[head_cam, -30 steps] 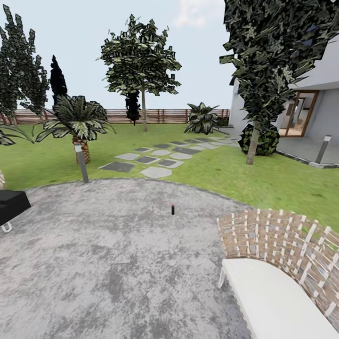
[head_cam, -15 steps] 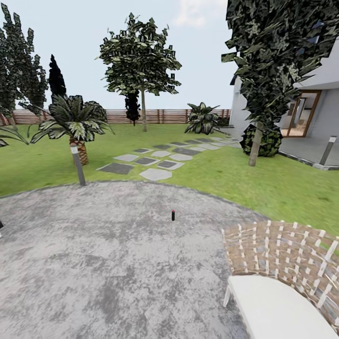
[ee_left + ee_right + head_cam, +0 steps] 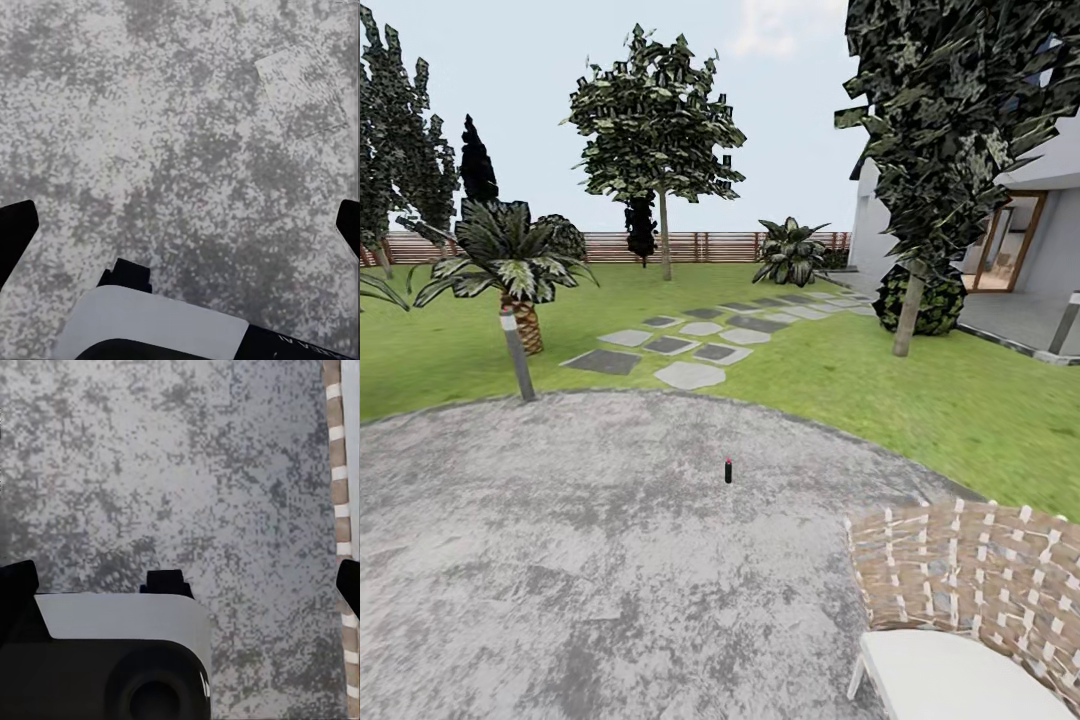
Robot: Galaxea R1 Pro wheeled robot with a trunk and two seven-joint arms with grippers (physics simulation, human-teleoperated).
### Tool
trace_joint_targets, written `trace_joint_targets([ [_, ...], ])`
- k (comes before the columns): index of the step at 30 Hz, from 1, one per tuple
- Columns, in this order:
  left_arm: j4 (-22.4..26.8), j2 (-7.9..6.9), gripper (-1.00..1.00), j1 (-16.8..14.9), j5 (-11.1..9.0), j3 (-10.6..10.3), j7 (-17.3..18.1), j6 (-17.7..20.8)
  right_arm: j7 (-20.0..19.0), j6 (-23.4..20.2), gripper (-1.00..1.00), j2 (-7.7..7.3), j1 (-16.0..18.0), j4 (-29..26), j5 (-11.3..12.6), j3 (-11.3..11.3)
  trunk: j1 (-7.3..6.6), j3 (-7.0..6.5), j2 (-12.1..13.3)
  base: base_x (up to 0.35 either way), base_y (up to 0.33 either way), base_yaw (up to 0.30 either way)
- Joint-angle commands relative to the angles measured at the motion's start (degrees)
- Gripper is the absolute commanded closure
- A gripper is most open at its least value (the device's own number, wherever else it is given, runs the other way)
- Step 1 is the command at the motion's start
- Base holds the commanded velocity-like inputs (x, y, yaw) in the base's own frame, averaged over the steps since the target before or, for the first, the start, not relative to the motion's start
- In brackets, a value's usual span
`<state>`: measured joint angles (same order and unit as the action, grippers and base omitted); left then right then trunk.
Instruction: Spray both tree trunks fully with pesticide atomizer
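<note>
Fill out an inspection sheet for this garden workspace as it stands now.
Surface: round mottled grey paved patio, bordered by lawn.
Job's things: small dark upright object with a red top on the paving, too small to confirm as the atomizer; tree by the fence, second tree near the house; no spray seen.
Clutter: woven chair with white cushion, grey bollard light.
Grippers: left gripper and right gripper point at bare paving, jaws spread, holding nothing.
Cables: nothing seen.
Surroundings: palm, stepping stones, slatted fence, house.
</note>
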<state>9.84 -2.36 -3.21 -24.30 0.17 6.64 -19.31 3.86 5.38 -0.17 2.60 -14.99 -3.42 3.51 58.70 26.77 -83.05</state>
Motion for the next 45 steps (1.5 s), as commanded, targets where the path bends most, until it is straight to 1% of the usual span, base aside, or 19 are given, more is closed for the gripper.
trace_joint_targets([
  [1,-0.08,-0.01,-1.0,-0.04,-0.57,0.01,0.48,-0.12,0.0,0.21,-1.0,0.04,0.04,0.07,-0.36,0.36,0.03,0.06,-0.03,0.333,0.0,0.0],
  [45,-0.08,-0.01,-1.0,-0.04,-0.57,0.01,0.48,-0.12,0.0,0.18,-1.0,0.08,0.04,0.13,-0.43,0.27,0.03,0.06,-0.03,0.333,0.0,0.0],
])
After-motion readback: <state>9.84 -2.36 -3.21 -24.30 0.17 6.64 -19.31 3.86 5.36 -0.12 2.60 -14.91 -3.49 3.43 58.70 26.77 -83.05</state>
